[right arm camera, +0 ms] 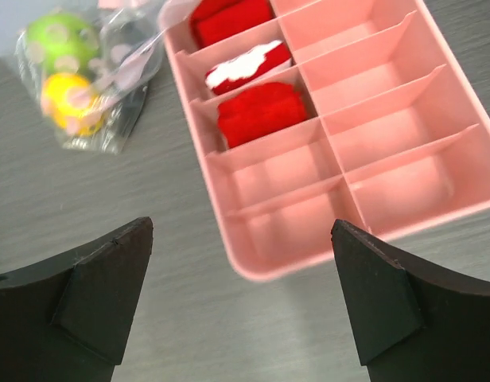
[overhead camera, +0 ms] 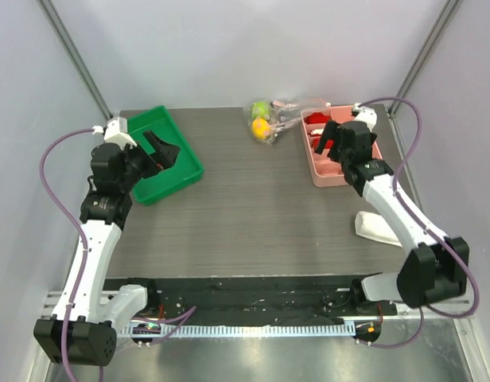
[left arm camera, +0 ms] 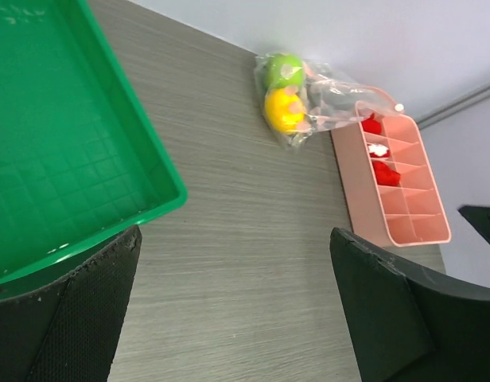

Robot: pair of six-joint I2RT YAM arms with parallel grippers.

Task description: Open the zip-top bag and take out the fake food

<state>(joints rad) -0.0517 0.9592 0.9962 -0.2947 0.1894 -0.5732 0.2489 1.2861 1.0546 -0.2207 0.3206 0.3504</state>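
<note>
zip-top bag [overhead camera: 289, 111] against pink organizer [overhead camera: 341, 172], left approach open

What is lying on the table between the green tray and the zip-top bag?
Nothing: only bare table separates green tray and zip-top bag, seen in the left wrist view.

One zip-top bag [left arm camera: 336, 99] was counted. Two round toy fruits were seen inside it: one lime-green fruit [left arm camera: 283, 71] and one yellow fruit [left arm camera: 284, 111]. Two trays were counted, one green tray [left arm camera: 38, 159] and one pink divided tray [right arm camera: 404, 119]. Three cloth pieces were found in the latter: two red pieces [right arm camera: 229, 17] [right arm camera: 261, 114] and one red-and-white piece [right arm camera: 249, 65]. One white object [overhead camera: 378, 227] was noted.
</note>
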